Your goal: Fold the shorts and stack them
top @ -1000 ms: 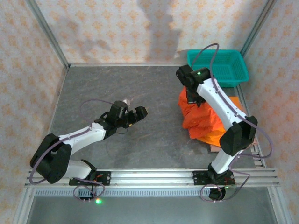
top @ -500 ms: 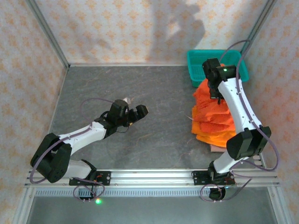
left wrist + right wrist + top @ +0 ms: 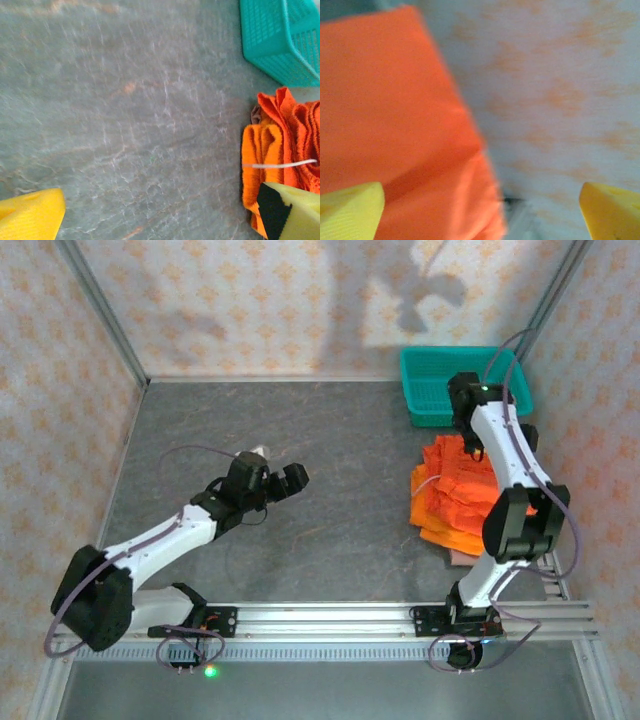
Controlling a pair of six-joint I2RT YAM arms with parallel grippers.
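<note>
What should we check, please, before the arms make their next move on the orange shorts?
1. Left end effector open and empty: ok.
2. Right end effector open, nothing between its fingers: ok.
3. Orange shorts neatly stacked: not ok; the pile is rumpled and a drawstring lies loose across it.
4. Pile outside the teal basket: ok.
5. Number of shorts in the pile: cannot tell.
</note>
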